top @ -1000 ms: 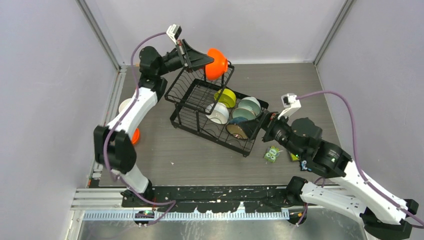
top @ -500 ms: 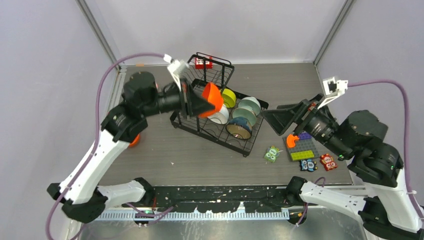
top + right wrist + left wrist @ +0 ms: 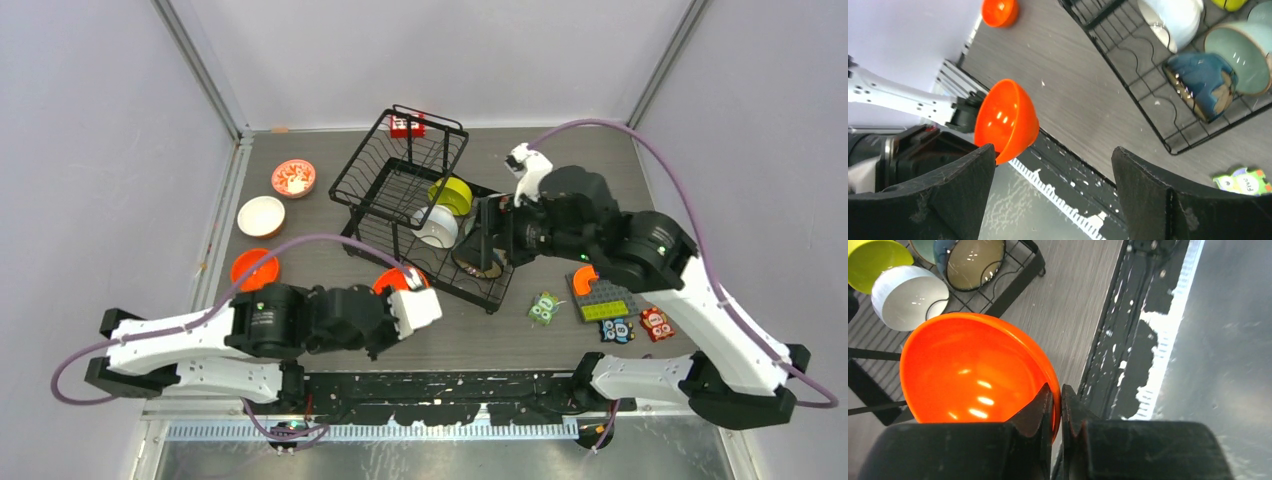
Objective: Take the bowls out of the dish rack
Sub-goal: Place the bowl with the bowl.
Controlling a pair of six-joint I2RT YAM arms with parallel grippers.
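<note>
My left gripper point(image 3: 1058, 397) is shut on the rim of a glossy orange bowl point(image 3: 973, 370), held well above the table's near side, just in front of the dish rack point(image 3: 372, 205). The same orange bowl point(image 3: 392, 280) shows in the top view. My right gripper point(image 3: 1054, 155) is open, nothing between its fingers, and hovers at the rack's right end point(image 3: 480, 240). In the rack lie a lime bowl point(image 3: 452, 195), a white bowl point(image 3: 435, 227), a pale mint bowl point(image 3: 1243, 55) and a dark bowl point(image 3: 1200, 85). Three bowls sit on the table at left: red-patterned point(image 3: 293, 178), plain white point(image 3: 261, 215), orange point(image 3: 254, 270).
The rack's upper basket point(image 3: 415, 150) is tilted up, with a red tag point(image 3: 405, 125) at its far edge. Toy blocks point(image 3: 605, 295) and owl cards point(image 3: 543, 307) lie right of the rack. The black base rail point(image 3: 450, 385) runs along the near edge.
My left arm has carried the orange bowl from the rack's top down to well above the near side of the table. My right arm has swung in from the right to the rack's right end.
</note>
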